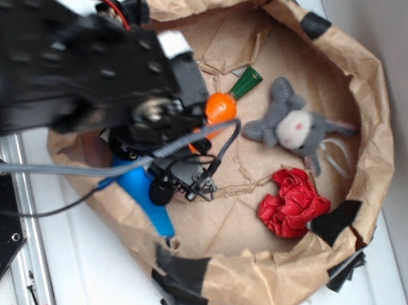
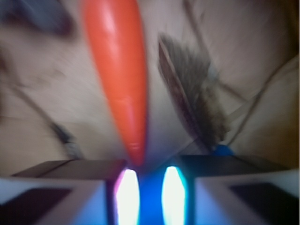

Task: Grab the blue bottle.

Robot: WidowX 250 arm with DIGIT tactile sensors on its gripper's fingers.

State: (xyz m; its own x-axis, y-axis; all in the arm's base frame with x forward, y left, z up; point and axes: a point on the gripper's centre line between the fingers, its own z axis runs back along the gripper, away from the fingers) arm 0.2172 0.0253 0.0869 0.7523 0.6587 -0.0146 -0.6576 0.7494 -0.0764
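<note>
The blue bottle lies on its side at the left edge of the brown paper basket, mostly hidden under the black arm, with one end poking out toward the taped rim. The gripper sits right over it, and in the wrist view a strip of blue shows between the two pale fingers, which stand close on either side of it; the jaws are still closing on the bottle, though blur makes actual contact hard to confirm. The orange carrot lies just beyond the fingertips, its tip almost touching them (it is not between them). Off to the right rest a grey plush mouse and a crumpled red cloth, well apart from the work. I judge the bottle light, stiff and hollow, with a smooth plastic skin that may slip or roll under a loose pinch. The wider body, taken across its width, seems the safer hold; the neck would likely twist away.
</note>
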